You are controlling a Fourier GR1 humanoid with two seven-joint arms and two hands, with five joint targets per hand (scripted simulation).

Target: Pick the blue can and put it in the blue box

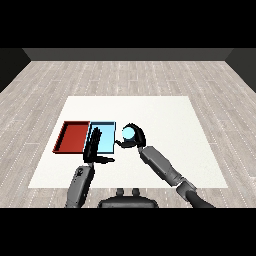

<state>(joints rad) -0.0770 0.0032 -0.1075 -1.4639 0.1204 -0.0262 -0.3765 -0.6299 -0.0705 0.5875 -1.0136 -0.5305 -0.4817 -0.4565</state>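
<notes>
Now the right hand (134, 138) is curled round the blue can (129, 133), just beside the blue tray's (107, 124) right edge; the left hand (93, 143), fingers straight, sits over that tray's left side; the red tray (72, 136) lies alongside on the white surface (165, 120).

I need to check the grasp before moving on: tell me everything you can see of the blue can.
The blue can shows as a small, pale blue, rounded shape with a smooth surface; no label or lid detail can be made out. It sits inside the right hand, whose dark fingers curl round it. It is just right of the blue tray, outside its rim. Whether it rests on the table or is lifted cannot be told.
</notes>
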